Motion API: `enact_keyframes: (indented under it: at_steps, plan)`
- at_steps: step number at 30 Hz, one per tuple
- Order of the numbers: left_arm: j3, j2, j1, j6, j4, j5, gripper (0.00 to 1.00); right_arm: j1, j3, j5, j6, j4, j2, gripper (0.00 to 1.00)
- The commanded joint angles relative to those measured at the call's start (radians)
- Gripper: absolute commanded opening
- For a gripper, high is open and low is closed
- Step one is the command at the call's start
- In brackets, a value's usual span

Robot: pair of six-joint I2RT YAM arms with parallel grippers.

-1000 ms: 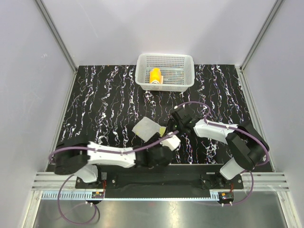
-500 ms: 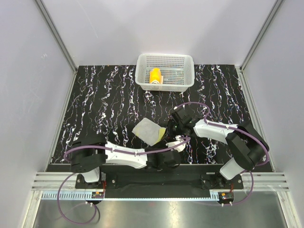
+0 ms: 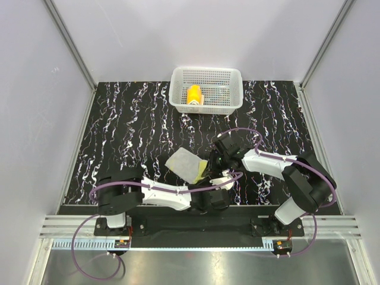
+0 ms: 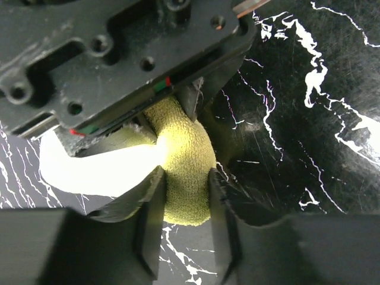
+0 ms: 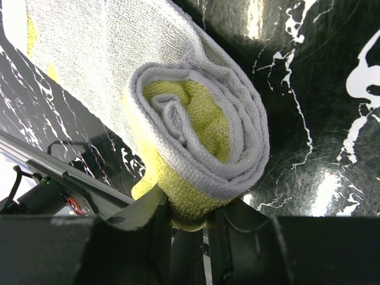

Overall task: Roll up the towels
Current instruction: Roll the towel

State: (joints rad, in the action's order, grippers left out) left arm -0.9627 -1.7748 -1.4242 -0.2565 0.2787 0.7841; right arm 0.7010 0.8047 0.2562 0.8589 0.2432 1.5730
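The grey towel point(image 3: 183, 161) with yellow-green blotches lies half rolled on the black marbled table point(image 3: 124, 130). Its rolled end point(image 5: 202, 136) shows a grey and yellow-green spiral in the right wrist view. My right gripper point(image 5: 189, 217) is shut on the underside of that roll and sits at its right end point(image 3: 215, 159). My left gripper point(image 4: 184, 205) is shut on a yellow-green fold of the same towel point(image 4: 185, 172), just nearer the table's front edge point(image 3: 209, 177). The orange towel point(image 3: 194, 95) lies rolled in the white basket point(image 3: 233, 89).
The white perforated basket stands at the back centre of the table. Grey walls and aluminium rails point(image 3: 71, 44) close in the left, right and back. Both arms crowd together at the front centre, cables looping over them.
My left arm has swung right, its fingers staying at the towel, and its gripper has gone from wide open to shut on the yellow-green fold. The right gripper has kept its grip and place.
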Motion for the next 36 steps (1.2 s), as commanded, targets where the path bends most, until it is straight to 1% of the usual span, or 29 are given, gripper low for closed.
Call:
enact_keyframes:
  at_steps: [1, 2, 3, 5, 6, 10, 12, 13, 14, 17, 18, 20, 21, 22, 27, 29, 32, 33, 36]
  plan:
    - [-0.027, -0.031, 0.001, -0.046, 0.037, 0.000, 0.30, 0.005, 0.016, 0.025, -0.015, 0.022, -0.018, 0.31]
    - [-0.027, -0.031, 0.002, -0.041, 0.031, -0.009, 0.29, 0.006, 0.016, 0.025, -0.015, 0.024, -0.019, 0.31]
    - [-0.022, -0.029, 0.005, -0.040, 0.027, -0.014, 0.26, 0.006, 0.016, 0.025, -0.014, 0.025, -0.018, 0.31]
    - [-0.018, -0.018, 0.016, -0.035, 0.017, -0.031, 0.12, 0.006, 0.017, 0.031, -0.017, 0.025, -0.016, 0.31]
    - [-0.010, -0.012, 0.019, -0.038, 0.016, -0.031, 0.00, 0.006, 0.019, 0.032, -0.017, 0.028, -0.016, 0.31]
    - [0.027, 0.037, 0.041, 0.000, -0.029, -0.117, 0.00, 0.006, 0.021, 0.032, -0.018, 0.033, -0.018, 0.32]
    - [0.042, 0.066, 0.077, 0.020, -0.044, -0.222, 0.00, 0.005, 0.024, 0.025, -0.020, 0.045, -0.024, 0.35]
    - [0.048, 0.074, 0.091, 0.023, -0.050, -0.255, 0.00, 0.006, 0.031, 0.018, -0.023, 0.056, -0.027, 0.39]
    - [0.062, 0.095, 0.111, 0.031, -0.067, -0.308, 0.00, 0.006, 0.036, 0.002, -0.021, 0.067, -0.030, 0.49]
    - [0.093, 0.133, 0.151, 0.026, -0.091, -0.393, 0.00, 0.006, 0.054, -0.046, -0.027, 0.126, -0.062, 0.64]
    - [0.099, 0.141, 0.160, 0.025, -0.096, -0.417, 0.00, 0.006, 0.060, -0.063, -0.026, 0.143, -0.068, 0.76]
    - [0.119, 0.162, 0.182, 0.019, -0.111, -0.462, 0.00, 0.006, 0.079, -0.125, -0.018, 0.192, -0.094, 0.84]
    - [0.125, 0.169, 0.188, 0.019, -0.116, -0.477, 0.00, 0.006, 0.089, -0.149, -0.014, 0.206, -0.103, 0.96]
    - [0.128, 0.172, 0.195, 0.016, -0.119, -0.496, 0.00, 0.003, 0.094, -0.190, -0.008, 0.220, -0.114, 1.00]
    - [0.151, 0.190, 0.220, 0.008, -0.144, -0.562, 0.00, -0.037, 0.125, -0.299, 0.011, 0.310, -0.182, 1.00]
    - [0.159, 0.199, 0.229, 0.008, -0.154, -0.580, 0.00, -0.085, 0.131, -0.340, 0.011, 0.347, -0.205, 1.00]
    - [0.162, 0.202, 0.237, 0.008, -0.159, -0.597, 0.00, -0.152, 0.125, -0.351, -0.006, 0.358, -0.228, 1.00]
    - [0.162, 0.202, 0.240, 0.008, -0.157, -0.602, 0.00, -0.197, 0.122, -0.347, -0.014, 0.355, -0.232, 1.00]
    - [0.162, 0.201, 0.248, 0.008, -0.167, -0.620, 0.00, -0.236, 0.129, -0.333, -0.034, 0.360, -0.249, 1.00]
